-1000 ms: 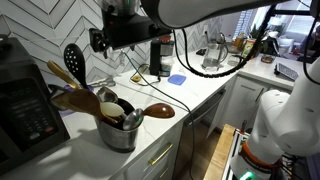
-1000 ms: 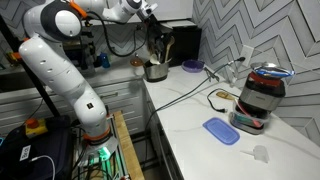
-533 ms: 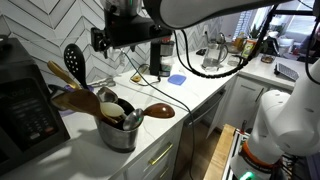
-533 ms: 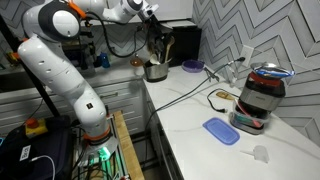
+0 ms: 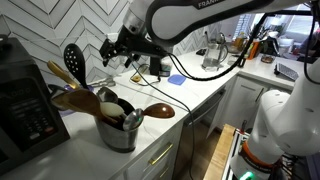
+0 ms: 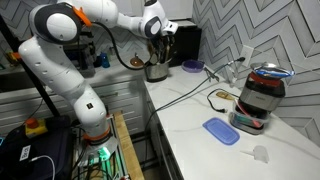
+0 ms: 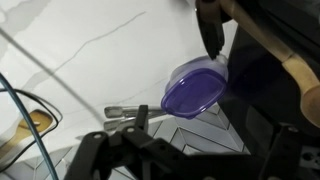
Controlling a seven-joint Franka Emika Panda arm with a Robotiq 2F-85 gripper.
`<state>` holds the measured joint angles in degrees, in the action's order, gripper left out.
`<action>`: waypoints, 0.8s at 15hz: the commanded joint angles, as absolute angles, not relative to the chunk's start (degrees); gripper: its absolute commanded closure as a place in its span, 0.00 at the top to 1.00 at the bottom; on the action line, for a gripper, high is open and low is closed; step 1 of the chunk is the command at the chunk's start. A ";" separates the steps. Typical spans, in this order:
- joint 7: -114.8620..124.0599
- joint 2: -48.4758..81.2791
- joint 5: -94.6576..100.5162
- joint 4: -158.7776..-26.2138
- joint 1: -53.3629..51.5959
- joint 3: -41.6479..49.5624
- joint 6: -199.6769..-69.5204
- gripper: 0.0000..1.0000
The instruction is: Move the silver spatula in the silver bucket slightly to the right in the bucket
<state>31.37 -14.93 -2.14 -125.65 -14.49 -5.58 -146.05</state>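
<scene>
The silver bucket stands near the counter's front edge and also shows in the other exterior view. It holds wooden spoons, a black slotted spoon and a silver utensil that I cannot make out clearly. My gripper hangs above and behind the bucket, apart from the utensils. In the wrist view its dark fingers stand wide apart and empty. That view shows a purple lid and a wooden handle. The bucket itself is out of the wrist view.
A black appliance stands beside the bucket. A black coffee machine, a blue lid and a glass kettle sit further along the counter. In the other exterior view the same coffee machine and blue lid show near the counter's other end.
The arm has swung down and tilted. The gripper has dropped from high by the wall to lower, closer above the bucket. The utensils have not moved.
</scene>
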 commanded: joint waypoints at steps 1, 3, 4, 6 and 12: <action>27.04 -15.02 -8.11 -127.07 -12.61 -6.74 -145.86 1.00; 24.03 -15.00 -12.28 -128.64 -13.42 -5.48 -145.67 1.00; 23.92 -15.05 -12.73 -128.85 -13.58 -5.46 -145.66 1.00; 16.22 -12.37 -18.04 -126.99 -16.00 -3.69 -146.22 1.00; -7.40 -6.81 -33.30 -123.42 -16.62 -3.04 -145.43 0.83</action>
